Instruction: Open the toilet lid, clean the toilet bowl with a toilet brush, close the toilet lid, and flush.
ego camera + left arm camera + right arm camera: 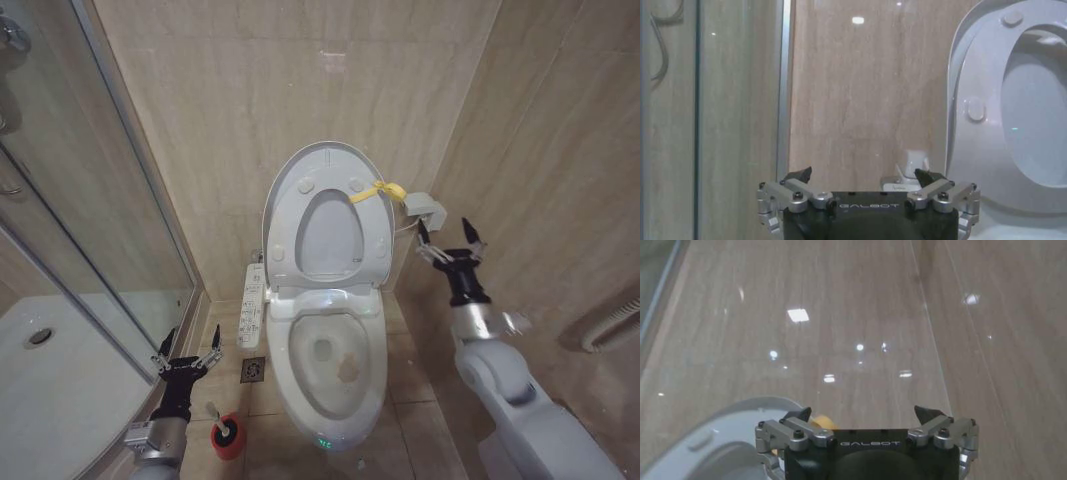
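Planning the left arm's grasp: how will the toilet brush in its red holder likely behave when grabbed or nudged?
The toilet brush looks light, with a slim handle, so probably an easy lift. Its red holder is small and stands on glossy floor tile, so a sideways nudge could slide or tip it. The left gripper, open nearby, should probably pull straight up.
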